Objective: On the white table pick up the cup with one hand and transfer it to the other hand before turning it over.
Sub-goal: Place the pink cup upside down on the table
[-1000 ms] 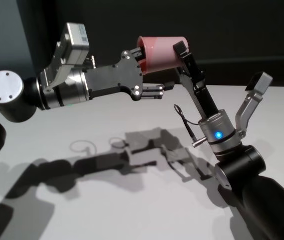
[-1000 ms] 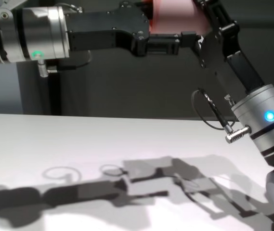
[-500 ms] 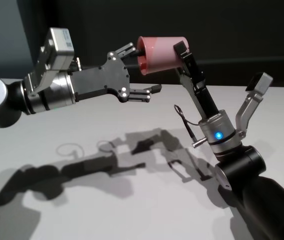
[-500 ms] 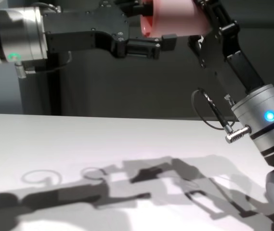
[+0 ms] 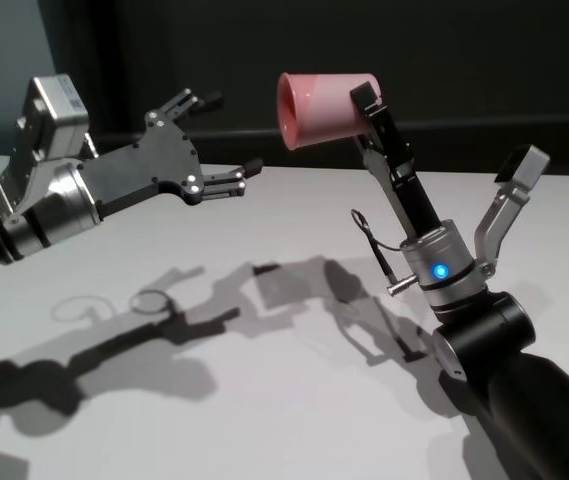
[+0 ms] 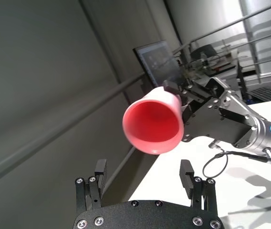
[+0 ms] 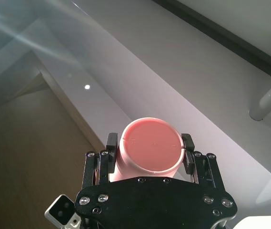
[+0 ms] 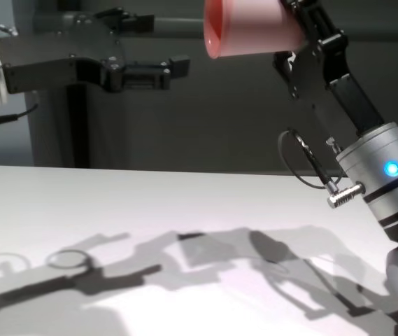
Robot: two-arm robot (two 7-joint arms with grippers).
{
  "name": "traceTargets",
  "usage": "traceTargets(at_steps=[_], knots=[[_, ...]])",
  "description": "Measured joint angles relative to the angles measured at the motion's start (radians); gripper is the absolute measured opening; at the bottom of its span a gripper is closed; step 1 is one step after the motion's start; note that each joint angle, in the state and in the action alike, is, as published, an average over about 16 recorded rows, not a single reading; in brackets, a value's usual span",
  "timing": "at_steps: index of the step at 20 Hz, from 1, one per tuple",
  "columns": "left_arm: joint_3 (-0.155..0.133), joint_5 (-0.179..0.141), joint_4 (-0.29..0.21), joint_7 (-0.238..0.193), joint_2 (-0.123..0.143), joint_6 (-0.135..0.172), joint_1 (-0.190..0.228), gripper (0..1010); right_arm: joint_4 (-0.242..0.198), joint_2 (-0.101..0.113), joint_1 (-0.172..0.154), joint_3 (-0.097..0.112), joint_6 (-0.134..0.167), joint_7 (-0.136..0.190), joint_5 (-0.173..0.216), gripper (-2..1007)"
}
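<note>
Pink cup (image 5: 322, 108) up in the air over the white table (image 5: 264, 400), lying sideways, clamped at its base by the right gripper (image 5: 364, 100), ready for turning. Left gripper (image 5: 226, 140) spread wide, empty, well clear.

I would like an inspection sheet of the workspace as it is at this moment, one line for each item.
Surface: white table, bare, only arm shadows on it.
Job's things: cup held high above the table, lying sideways, mouth toward the left arm.
Clutter: nothing seen.
Grippers: right claw shut on the cup near its base; left claw open, empty, apart from the cup.
Cables: thin black cable loop at the right wrist.
Surroundings: dark wall behind the table.
</note>
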Motion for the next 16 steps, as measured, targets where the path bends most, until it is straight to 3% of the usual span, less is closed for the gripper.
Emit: traceTargets(at_steps=[7, 12, 16], knots=[[-0.088, 0.019, -0.071, 0.209, -0.003, 0.018, 0.135, 1001, 0.000, 0.000, 0.000, 0.000, 0.000, 0.000, 0.000, 774], [-0.139, 0.031, -0.101, 0.339, -0.038, 0.036, 0.211, 1001, 0.000, 0.000, 0.000, 0.000, 0.000, 0.000, 0.000, 774], [-0.169, 0.030, -0.110, 0.408, -0.073, 0.053, 0.252, 1001, 0.000, 0.000, 0.000, 0.000, 0.000, 0.000, 0.000, 774]])
